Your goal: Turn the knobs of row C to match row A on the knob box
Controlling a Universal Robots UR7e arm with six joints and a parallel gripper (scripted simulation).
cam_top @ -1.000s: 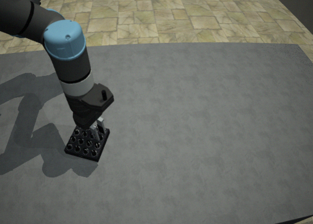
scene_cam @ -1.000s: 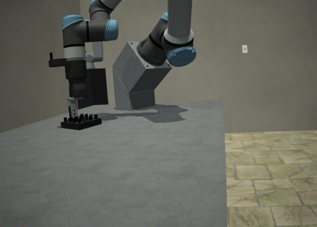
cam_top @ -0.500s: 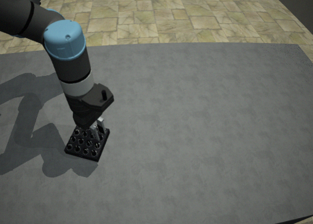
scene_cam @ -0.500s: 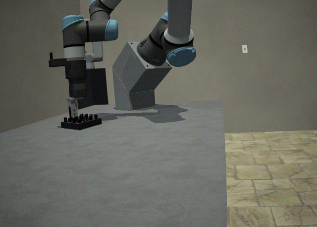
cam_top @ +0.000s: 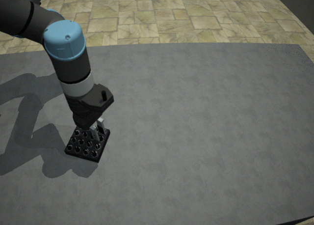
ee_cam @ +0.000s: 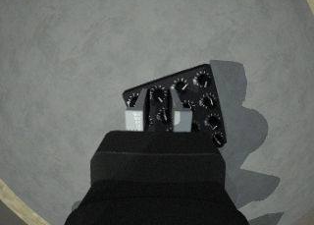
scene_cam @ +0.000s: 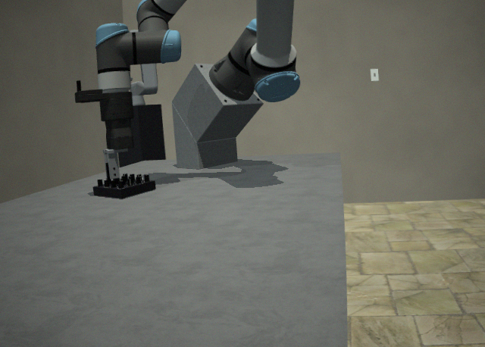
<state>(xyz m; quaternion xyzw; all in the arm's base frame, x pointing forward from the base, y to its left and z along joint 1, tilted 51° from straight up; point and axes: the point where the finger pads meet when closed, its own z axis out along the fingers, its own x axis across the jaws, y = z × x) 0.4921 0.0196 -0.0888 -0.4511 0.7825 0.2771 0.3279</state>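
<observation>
The black knob box (cam_top: 81,157) (scene_cam: 107,192) (ee_cam: 168,81) stands flat on the table, turned at an angle, with short black knobs in a four-by-four grid. My gripper (cam_top: 101,137) (scene_cam: 111,179) (ee_cam: 158,99) points straight down over the box, its two fingers part open and down at about knob height. In the wrist view, a knob (ee_cam: 158,94) of the far edge's row, second from the left, stands between the fingertips with a gap on both sides. The fingers and gripper body hide several knobs. The printed names are too small to read and no socket shows.
Close neighbours of that knob are a knob (ee_cam: 133,101) just outside the left finger and a knob (ee_cam: 181,85) just outside the right finger. The grey table (cam_top: 202,131) (scene_cam: 219,265) surrounds the box. The arm's shadow falls beside it.
</observation>
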